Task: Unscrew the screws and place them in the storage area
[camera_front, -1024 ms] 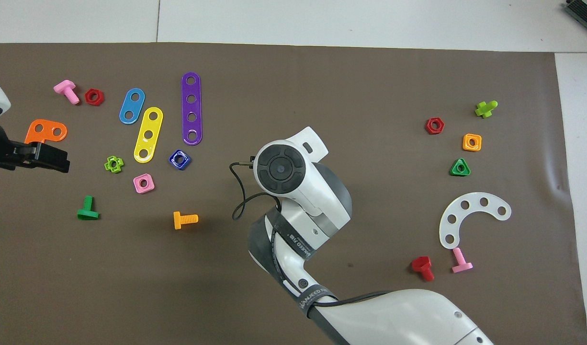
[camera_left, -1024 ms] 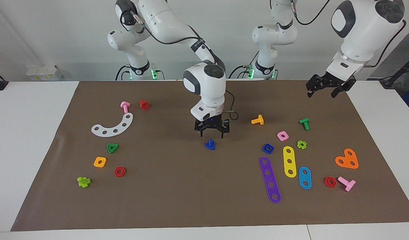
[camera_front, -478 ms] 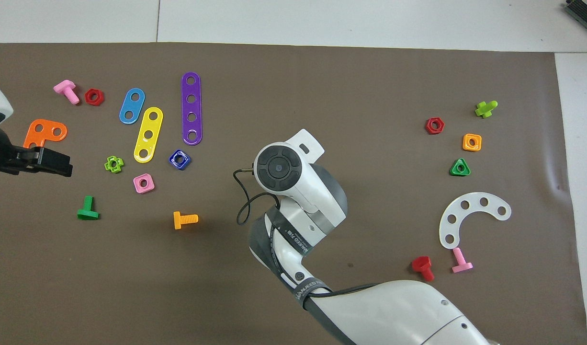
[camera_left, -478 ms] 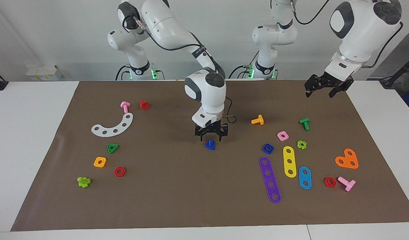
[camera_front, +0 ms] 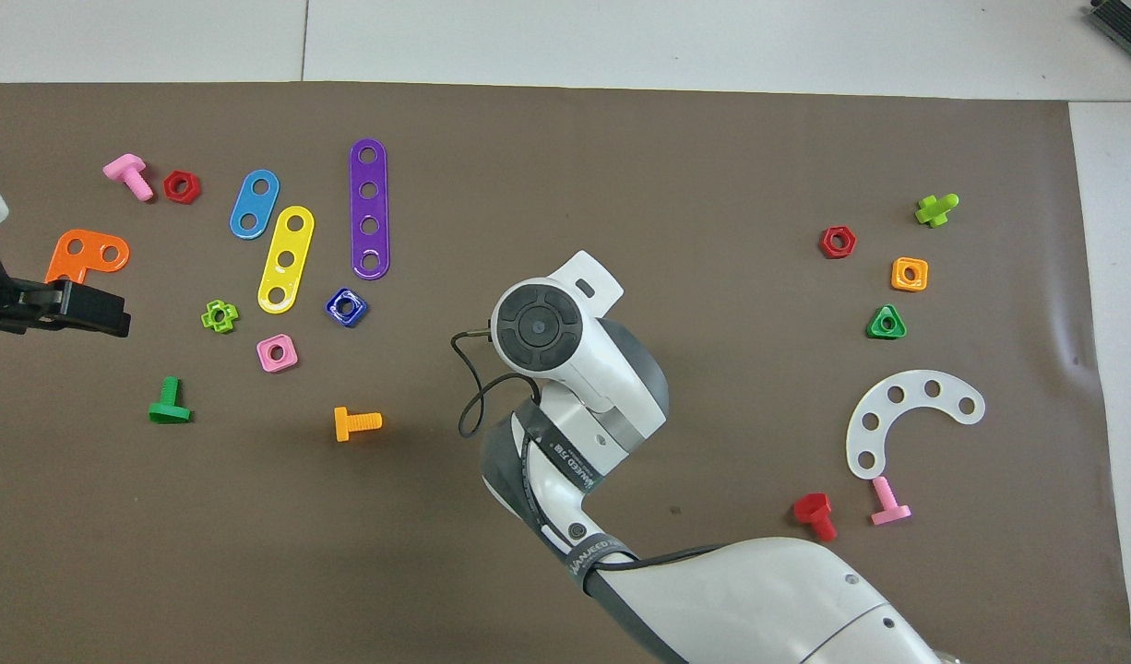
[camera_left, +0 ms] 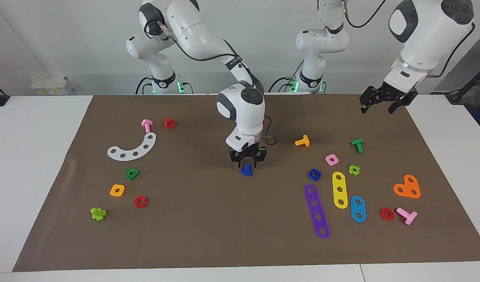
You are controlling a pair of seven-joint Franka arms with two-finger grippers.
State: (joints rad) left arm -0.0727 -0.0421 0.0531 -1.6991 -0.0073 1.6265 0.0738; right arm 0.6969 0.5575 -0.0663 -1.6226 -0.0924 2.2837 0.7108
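Observation:
The dark-blue bolt point(camera_left: 246, 170) stands head-down in the middle of the brown mat point(camera_left: 208, 219). My right gripper point(camera_left: 248, 164) is low over it, open, with a finger on each side of its stem. In the overhead view the right arm's wrist point(camera_front: 538, 327) hides the bolt. The blue square nut point(camera_left: 314, 174) lies apart toward the left arm's end, beside a purple strip; it also shows in the overhead view point(camera_front: 346, 307). My left gripper point(camera_left: 377, 111) is open and empty in the air over the mat's edge at the left arm's end, seen in the overhead view too point(camera_front: 113, 314).
Near the nut lie a pink square nut point(camera_left: 331, 159), an orange bolt point(camera_left: 302, 141), a green bolt point(camera_left: 357, 145), and purple point(camera_left: 316, 211), yellow point(camera_left: 339, 189) and blue point(camera_left: 358, 208) strips. A white arc point(camera_left: 133, 148) and several small parts lie toward the right arm's end.
My right gripper has come down from above the blue bolt until its fingers stand around it. The left gripper has barely shifted.

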